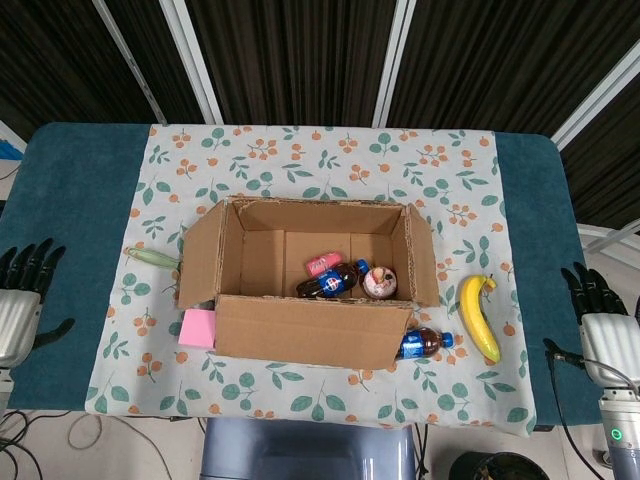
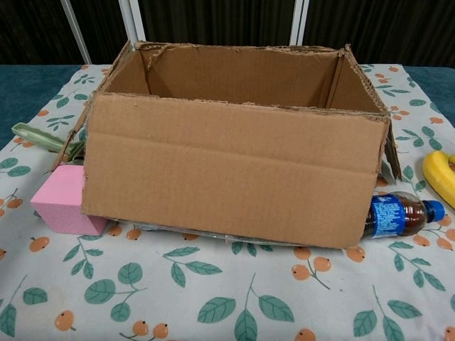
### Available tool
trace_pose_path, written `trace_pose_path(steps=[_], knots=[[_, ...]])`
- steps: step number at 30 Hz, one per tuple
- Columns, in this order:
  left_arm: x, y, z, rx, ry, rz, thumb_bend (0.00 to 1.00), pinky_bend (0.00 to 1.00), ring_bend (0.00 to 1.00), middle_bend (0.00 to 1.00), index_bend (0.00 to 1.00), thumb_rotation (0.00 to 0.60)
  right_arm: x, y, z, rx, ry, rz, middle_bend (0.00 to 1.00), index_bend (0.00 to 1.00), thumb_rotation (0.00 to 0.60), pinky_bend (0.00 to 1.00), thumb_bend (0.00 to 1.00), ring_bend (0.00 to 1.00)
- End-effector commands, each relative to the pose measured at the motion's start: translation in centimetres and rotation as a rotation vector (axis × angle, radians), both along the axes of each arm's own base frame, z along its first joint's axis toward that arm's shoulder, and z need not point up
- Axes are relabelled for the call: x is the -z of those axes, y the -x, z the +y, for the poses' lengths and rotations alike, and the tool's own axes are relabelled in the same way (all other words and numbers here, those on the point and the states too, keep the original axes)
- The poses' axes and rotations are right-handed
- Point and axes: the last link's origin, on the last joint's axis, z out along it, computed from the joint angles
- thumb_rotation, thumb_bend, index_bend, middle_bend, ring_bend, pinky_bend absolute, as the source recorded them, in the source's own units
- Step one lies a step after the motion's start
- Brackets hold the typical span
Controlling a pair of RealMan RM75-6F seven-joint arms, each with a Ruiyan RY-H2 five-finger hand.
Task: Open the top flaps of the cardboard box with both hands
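From the head view, your box [image 1: 315, 280] sits mid-cloth, top open, well apart from both hands: your left hand [image 1: 20, 305] at the table's left edge and your right hand [image 1: 605, 330] at the right edge, each with fingers spread, holding nothing. Inside lie one bottle [image 1: 330, 281], one pink item and one round item. From the chest view, one box [image 2: 234, 153], one pink block [image 2: 64, 202], one bottle [image 2: 398, 213], one banana [image 2: 441, 174]; no hands show.

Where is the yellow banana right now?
In the head view, the yellow banana lies on the floral tablecloth, right of the open cardboard box, beside the cola bottle.
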Motion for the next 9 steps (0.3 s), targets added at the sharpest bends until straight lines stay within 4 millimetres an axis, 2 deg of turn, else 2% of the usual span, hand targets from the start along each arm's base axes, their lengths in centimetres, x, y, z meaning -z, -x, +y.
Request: trace_pose_path(steps=[1,4,9], knots=[[0.6,2.4,-1.4,-0.042,-0.063,-0.036,0.12,0.02,0.0,0.0,0.0,0.6,0.0,0.0,0.3,-0.021,0.015,-0.012,0.0,0.0,0.6,0.21,0.16,0.0],[1.0,3.4,-1.7,-0.036,-0.073,-0.035,0.12,0.02,0.0,0.0,0.0,0.6,0.3,0.0,0.3,-0.033,0.016,-0.021,0.0,0.0,0.6,0.21,0.16,0.0],[1.0,3.8,-1.5,-0.031,-0.081,-0.076,0.12,0.02,0.0,0.0,0.0,0.6,0.6,-0.2,0.4,-0.042,0.008,-0.035,0.0,0.0,0.6,0.21,0.16,0.0]])
